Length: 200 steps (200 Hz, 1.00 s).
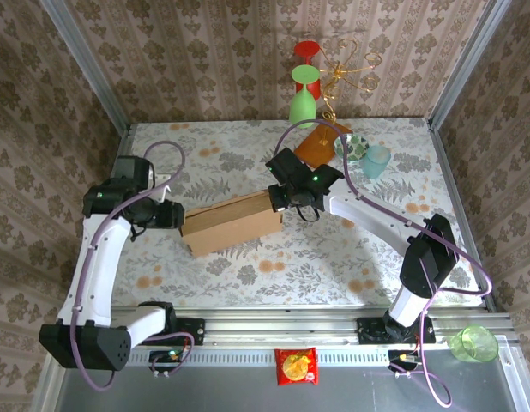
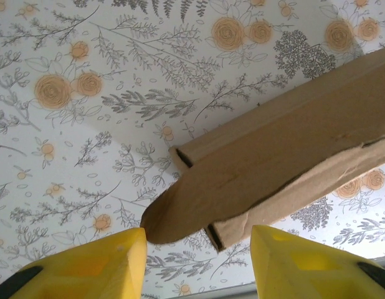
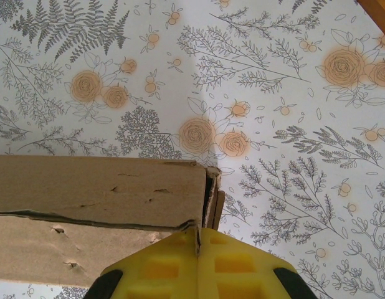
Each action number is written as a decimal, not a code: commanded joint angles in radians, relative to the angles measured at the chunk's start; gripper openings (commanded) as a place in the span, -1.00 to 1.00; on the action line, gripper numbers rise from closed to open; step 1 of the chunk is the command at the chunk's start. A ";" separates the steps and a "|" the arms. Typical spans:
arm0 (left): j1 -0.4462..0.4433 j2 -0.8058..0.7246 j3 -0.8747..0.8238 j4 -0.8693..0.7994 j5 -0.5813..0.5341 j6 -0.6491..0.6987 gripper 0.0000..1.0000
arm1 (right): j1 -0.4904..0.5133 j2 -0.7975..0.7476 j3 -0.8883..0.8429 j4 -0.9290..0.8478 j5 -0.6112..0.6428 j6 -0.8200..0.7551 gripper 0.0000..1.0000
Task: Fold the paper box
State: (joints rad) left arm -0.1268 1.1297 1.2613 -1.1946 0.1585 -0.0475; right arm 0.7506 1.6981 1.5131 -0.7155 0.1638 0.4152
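The paper box is a brown cardboard mailer lying folded up and slanted across the middle of the flowered table. My left gripper stands at its left end. In the left wrist view its yellow fingers are open, and the box's rounded end tab pokes out just beyond the left gripper, with nothing pinched. My right gripper is at the box's right end. There the right gripper is shut on a thin cardboard edge at the corner of the paper box.
At the back right stand an orange wooden slab with a gold wire stand, a green goblet, a patterned cup and a teal cup. A snack packet and a green cup lie off the table's front edge. Patterned walls enclose the table on three sides.
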 commanded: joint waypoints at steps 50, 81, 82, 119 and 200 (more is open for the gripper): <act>-0.027 0.045 -0.018 0.038 -0.052 0.016 -0.24 | 0.000 0.021 0.004 -0.069 -0.035 -0.006 -1.00; -0.030 0.036 -0.029 0.032 -0.081 0.015 -0.29 | 0.001 0.021 0.002 -0.067 -0.037 -0.003 -1.00; -0.031 0.035 -0.029 0.031 -0.081 0.015 -0.30 | 0.000 0.021 0.002 -0.067 -0.037 -0.003 -1.00; -0.030 0.035 -0.049 0.029 -0.085 -0.002 -0.40 | 0.000 0.025 0.003 -0.066 -0.040 0.000 -1.00; -0.030 0.065 -0.034 0.016 -0.039 -0.081 -0.86 | 0.001 0.027 0.005 -0.068 -0.039 0.002 -1.00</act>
State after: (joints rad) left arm -0.1520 1.1774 1.2175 -1.1549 0.1013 -0.0864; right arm 0.7506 1.6985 1.5131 -0.7147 0.1482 0.4160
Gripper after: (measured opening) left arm 0.093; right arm 0.052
